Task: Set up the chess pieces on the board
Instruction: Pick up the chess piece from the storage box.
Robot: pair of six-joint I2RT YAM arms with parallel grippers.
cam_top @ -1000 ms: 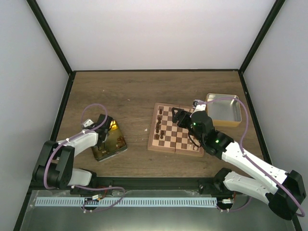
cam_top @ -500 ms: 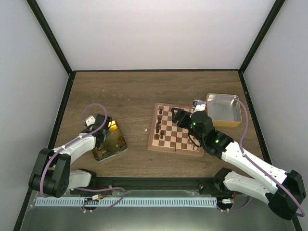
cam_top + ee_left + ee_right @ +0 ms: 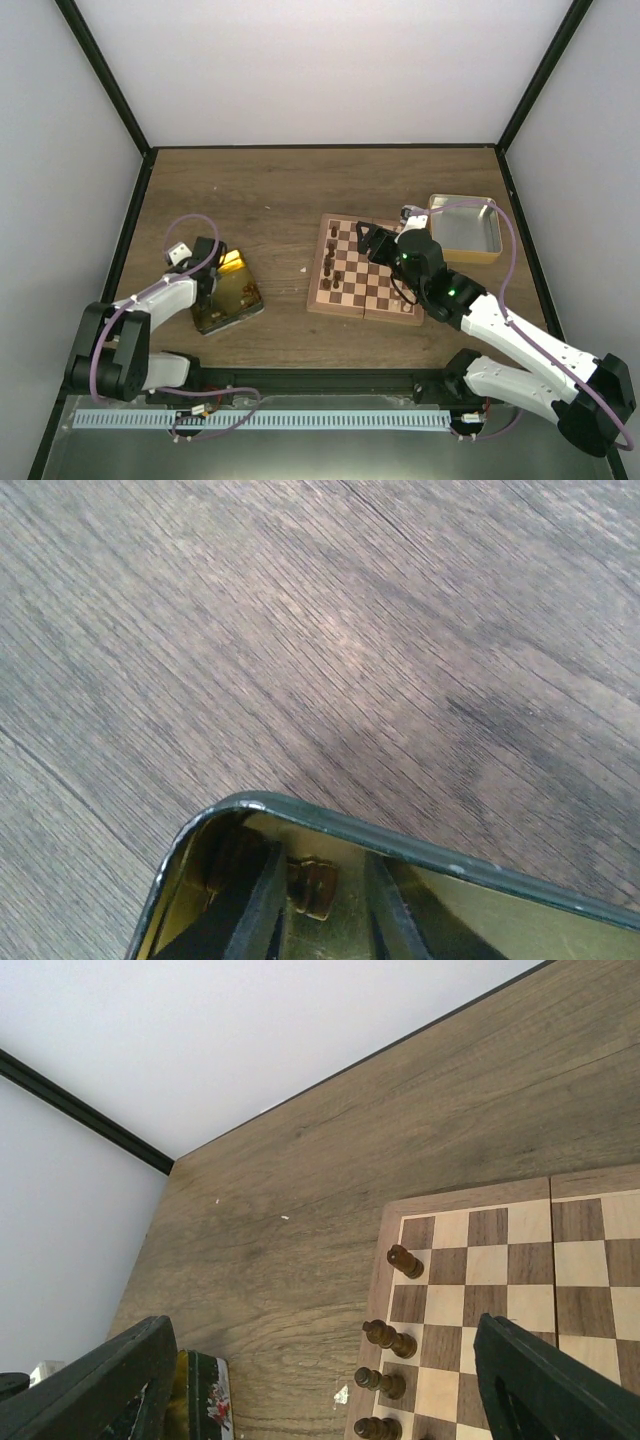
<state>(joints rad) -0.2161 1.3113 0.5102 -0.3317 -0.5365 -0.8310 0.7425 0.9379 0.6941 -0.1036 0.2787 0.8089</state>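
Now, we think, a piece is being fetched: our left fingers (image 3: 255,915), slightly apart, have a brown chess piece (image 3: 313,888) between them in the gold tin (image 3: 400,842). Next they must close and lift. Our right fingers (image 3: 530,1370) hang spread above the board (image 3: 500,1260).

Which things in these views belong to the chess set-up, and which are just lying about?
Part of the job:
- board
- dark chess pieces standing along its left side in the top view
- brown piece in a corner of the gold tin

Lying about:
- the gold tin itself, merely a container
- silver tin beside the board's far right corner
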